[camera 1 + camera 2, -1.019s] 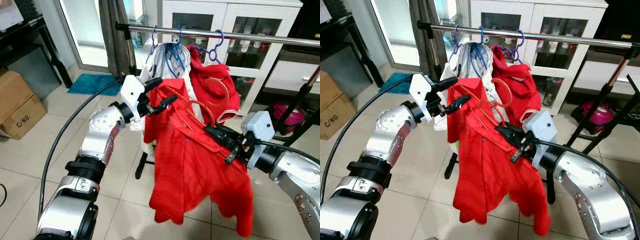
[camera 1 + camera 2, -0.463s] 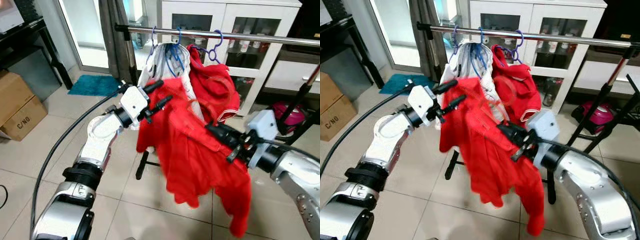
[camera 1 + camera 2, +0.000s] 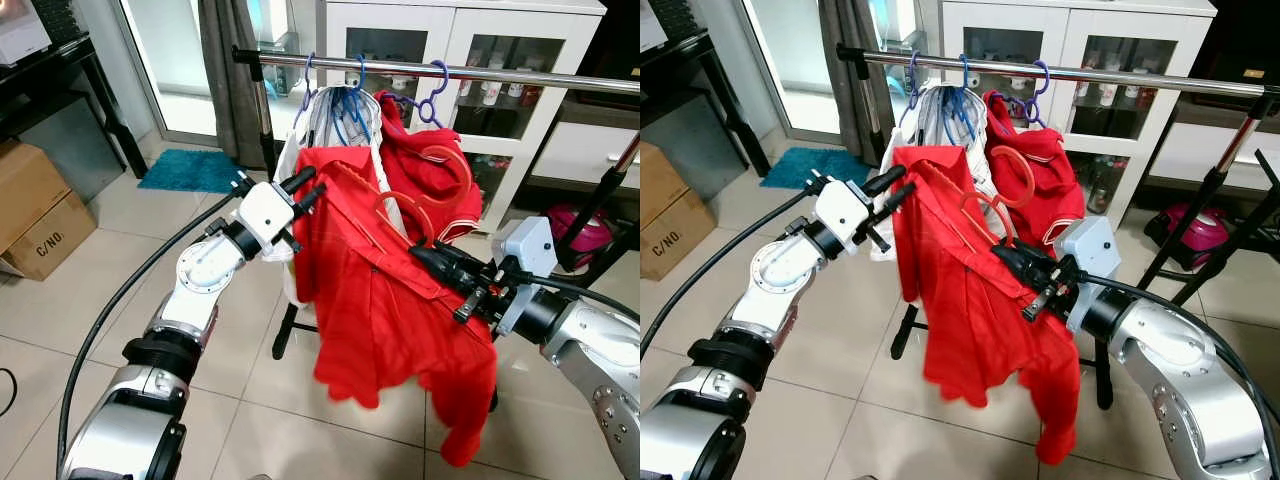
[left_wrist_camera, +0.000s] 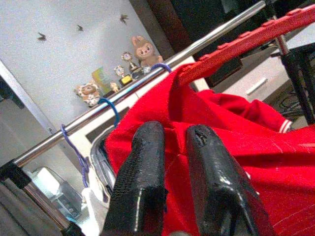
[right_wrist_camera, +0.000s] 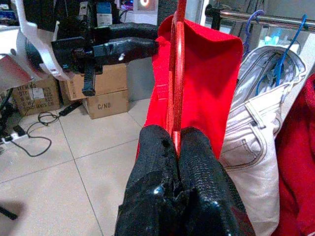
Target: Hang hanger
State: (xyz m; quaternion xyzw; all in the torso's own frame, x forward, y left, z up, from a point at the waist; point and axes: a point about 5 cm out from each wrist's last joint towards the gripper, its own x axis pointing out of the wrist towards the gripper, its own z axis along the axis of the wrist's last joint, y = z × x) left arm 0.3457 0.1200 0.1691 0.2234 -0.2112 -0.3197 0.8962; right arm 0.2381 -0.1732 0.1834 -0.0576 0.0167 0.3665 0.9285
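Note:
A red shirt (image 3: 385, 300) hangs on a red hanger (image 5: 175, 73) in front of the clothes rail (image 3: 500, 72). My right gripper (image 3: 425, 258) is shut on the hanger's bar, just below its round hook (image 3: 400, 215). At the shirt's left shoulder edge my left gripper (image 3: 305, 187) has its fingers (image 4: 142, 162) pressed close together on the red cloth. The rail carries blue and purple hangers (image 3: 432, 95), a white garment (image 3: 330, 115) and another red garment (image 3: 435, 195), all just behind the shirt.
Cardboard boxes (image 3: 30, 205) sit on the tiled floor at the left, next to a black table (image 3: 60, 70). A blue mat (image 3: 190, 170) lies by the glass door. A white cabinet (image 3: 480, 40) stands behind the rail. The rack's black legs (image 3: 600, 200) and a pink object (image 3: 570, 225) are at the right.
The red shirt swung out to the left and has dropped back to hang straighter. My left gripper has turned and moved slightly. The right gripper has stayed about where it was.

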